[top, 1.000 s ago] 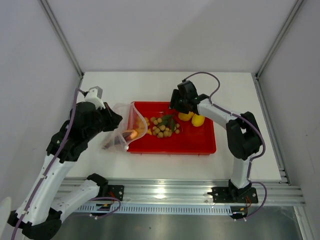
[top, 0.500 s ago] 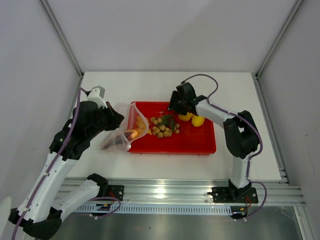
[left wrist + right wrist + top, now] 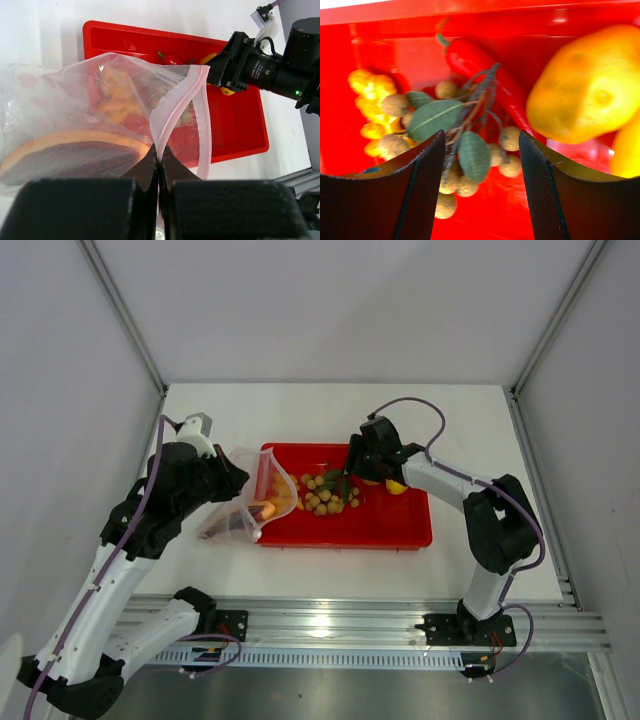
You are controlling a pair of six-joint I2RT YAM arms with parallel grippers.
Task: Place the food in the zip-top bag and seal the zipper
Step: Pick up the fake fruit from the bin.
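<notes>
My left gripper [image 3: 234,480] [image 3: 159,150] is shut on the pinkish zipper strip [image 3: 202,115] of the zip-top bag [image 3: 245,502] [image 3: 75,115], holding its mouth open at the red tray's left end. The dark red-brown stick [image 3: 65,156] lies inside the bag. Orange chunks [image 3: 117,95] [image 3: 367,92] show at the bag's mouth; I cannot tell if they are inside. My right gripper [image 3: 352,474] [image 3: 481,150] is open, low over the bunch of tan fruits with green leaves [image 3: 328,496] [image 3: 451,125]. A yellow fruit [image 3: 585,85] [image 3: 396,486] lies just to its right.
The red tray [image 3: 400,530] [image 3: 240,125] holds the food in the table's middle. A red chili pepper [image 3: 480,62] lies under the bunch's stem. A second yellow fruit [image 3: 627,150] shows at the right edge of the right wrist view. The table's white edge runs behind the tray.
My right gripper now hides more of the yellow fruits, a little nearer and lower, over the bunch. My left gripper and the bag have barely shifted.
</notes>
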